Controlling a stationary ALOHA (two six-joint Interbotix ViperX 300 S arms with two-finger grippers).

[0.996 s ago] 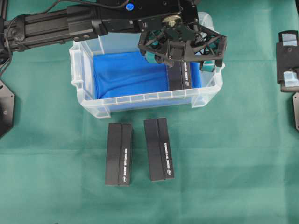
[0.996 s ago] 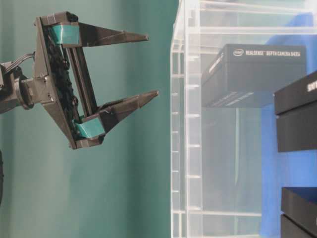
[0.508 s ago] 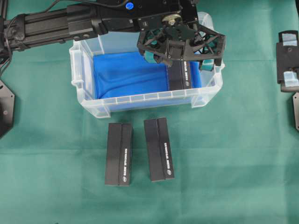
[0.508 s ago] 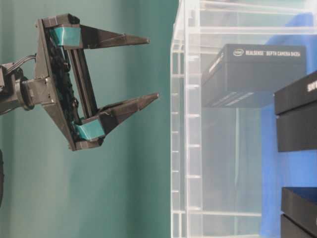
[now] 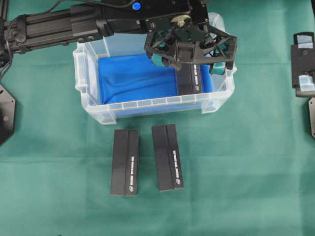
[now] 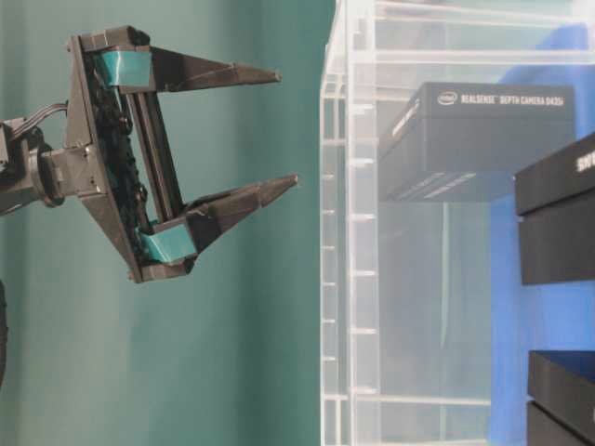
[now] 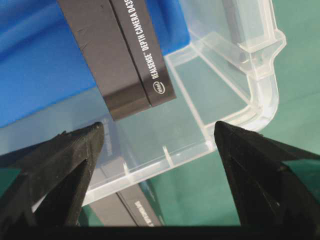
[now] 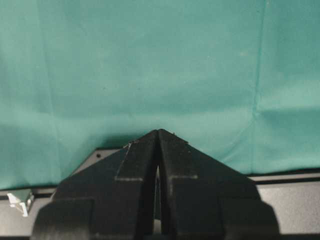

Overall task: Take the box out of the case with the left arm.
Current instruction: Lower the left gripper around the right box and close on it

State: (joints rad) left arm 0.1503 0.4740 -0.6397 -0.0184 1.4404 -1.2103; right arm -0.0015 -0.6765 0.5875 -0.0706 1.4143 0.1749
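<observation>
Left claw (image 5: 189, 61) hangs spread above the box (image 5: 191, 78) at the case's (image 5: 147, 104) three o'clock; rigid, smooth, probably light — pinch its long sides.

green cloth (image 5: 246, 162), two black boxes (image 5: 125, 162) (side by side)

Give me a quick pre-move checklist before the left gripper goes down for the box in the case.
1. Left gripper open: ok, jaws wide apart.
2. Box in the case: ok, lying along the right wall on the blue cloth.
3. Gripper above the box: ok in the overhead view; exact centring cannot tell.
4. Fingers clear of the case rim: cannot tell; the rim shows between them in the wrist view.
5. Right gripper out of the way: ok, shut, over bare green cloth.
</observation>
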